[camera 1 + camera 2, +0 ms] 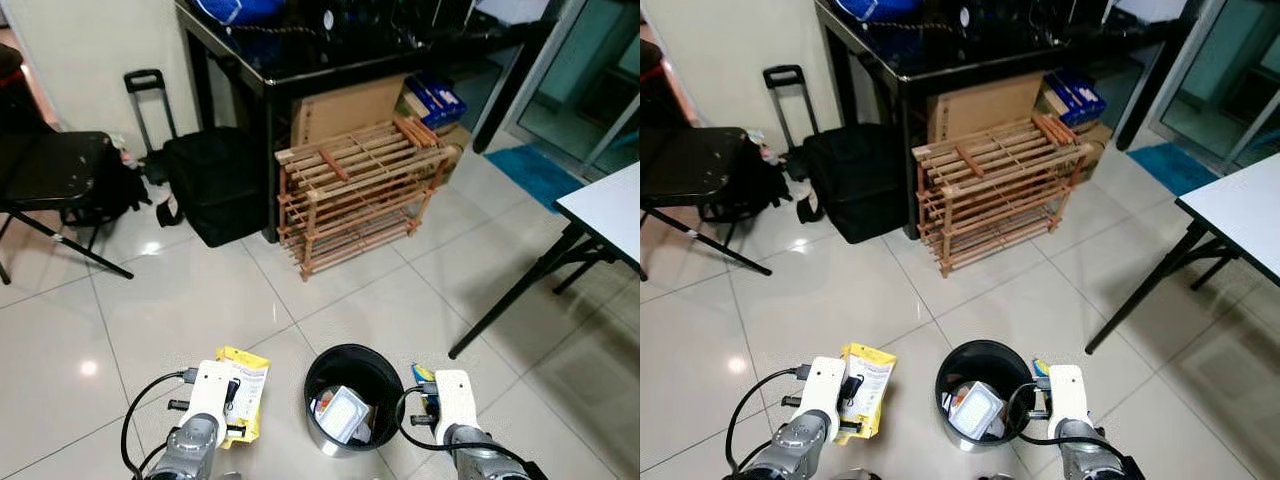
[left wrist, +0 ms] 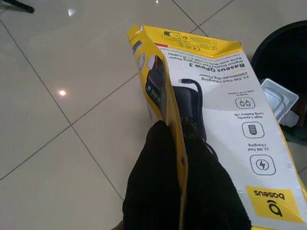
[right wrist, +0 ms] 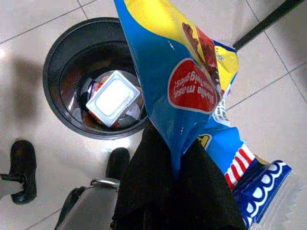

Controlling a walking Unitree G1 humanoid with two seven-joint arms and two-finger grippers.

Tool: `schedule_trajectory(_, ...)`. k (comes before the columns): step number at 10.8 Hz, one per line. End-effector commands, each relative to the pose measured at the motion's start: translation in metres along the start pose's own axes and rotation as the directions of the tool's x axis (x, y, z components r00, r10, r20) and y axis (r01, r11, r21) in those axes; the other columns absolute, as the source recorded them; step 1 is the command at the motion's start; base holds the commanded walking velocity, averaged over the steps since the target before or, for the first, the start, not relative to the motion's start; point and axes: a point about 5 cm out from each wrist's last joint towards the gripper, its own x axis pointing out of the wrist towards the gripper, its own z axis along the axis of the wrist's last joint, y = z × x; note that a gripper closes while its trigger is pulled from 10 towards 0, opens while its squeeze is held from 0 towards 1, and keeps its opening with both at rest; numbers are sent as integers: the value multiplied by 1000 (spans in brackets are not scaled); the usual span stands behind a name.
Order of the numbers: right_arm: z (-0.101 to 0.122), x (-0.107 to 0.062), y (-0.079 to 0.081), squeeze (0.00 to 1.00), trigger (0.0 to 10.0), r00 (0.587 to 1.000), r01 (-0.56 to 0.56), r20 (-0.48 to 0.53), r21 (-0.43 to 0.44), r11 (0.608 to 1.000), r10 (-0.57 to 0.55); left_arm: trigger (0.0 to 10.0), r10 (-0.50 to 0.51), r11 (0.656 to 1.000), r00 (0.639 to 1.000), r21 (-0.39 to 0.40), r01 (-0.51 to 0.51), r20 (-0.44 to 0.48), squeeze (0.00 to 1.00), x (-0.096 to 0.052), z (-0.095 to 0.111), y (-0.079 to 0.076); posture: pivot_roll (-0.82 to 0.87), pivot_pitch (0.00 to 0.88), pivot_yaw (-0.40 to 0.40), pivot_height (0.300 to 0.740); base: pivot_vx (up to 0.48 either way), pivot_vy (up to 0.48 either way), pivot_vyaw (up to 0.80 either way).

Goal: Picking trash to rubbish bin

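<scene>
A black round rubbish bin [image 1: 352,398] stands on the tiled floor between my two arms, with a white packet [image 3: 113,97] and other litter inside. My left gripper [image 2: 184,139] is shut on a yellow and white power bank box [image 1: 245,388], held just left of the bin. My right gripper [image 3: 177,158] is shut on a blue and yellow snack bag [image 3: 182,72], held at the bin's right rim [image 1: 425,380].
A wooden rack [image 1: 360,190] stands ahead under a black table [image 1: 300,60]. A black trolley bag [image 1: 205,185] and a black folding chair [image 1: 55,175] are to the left. A white table [image 1: 610,210] with black legs stands at the right.
</scene>
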Motion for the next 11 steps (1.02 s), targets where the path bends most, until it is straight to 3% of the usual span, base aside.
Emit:
schedule_trajectory(1, 6, 0, -4, 0, 10000, 1000, 0, 15, -24, 1000, 0, 10000, -6, 1000, 1000, -7, 6, 4, 0, 0, 1, -2, 44, 80, -84, 740, 0, 0, 0)
schedule_trajectory(4, 45, 6, -1, 0, 10000, 994, -7, 113, -33, 999, 10, 10000, 3, 1000, 1000, -9, -3, 10, 0, 0, 2, 1, 51, 86, -82, 740, 0, 0, 0)
schedule_trajectory(6, 56, 7, 4, 0, 10000, 991, -12, 133, -36, 999, 17, 10000, 4, 1000, 1000, -9, -4, 11, 0, 0, 2, 1, 55, 86, -84, 740, 0, 0, 0)
schedule_trajectory(7, 55, 7, 7, 1000, 10000, 991, -29, 133, -35, 999, 33, 10000, 4, 1000, 1000, -10, -4, 12, 0, 0, 2, 1, 57, 87, -85, 740, 0, 0, 0)
schedule_trajectory(11, 51, 7, 8, 1000, 10000, 991, -32, 126, -29, 999, 35, 10000, 4, 1000, 1000, -9, -4, 9, 0, 0, 1, 1, 63, 80, -85, 740, 0, 0, 0)
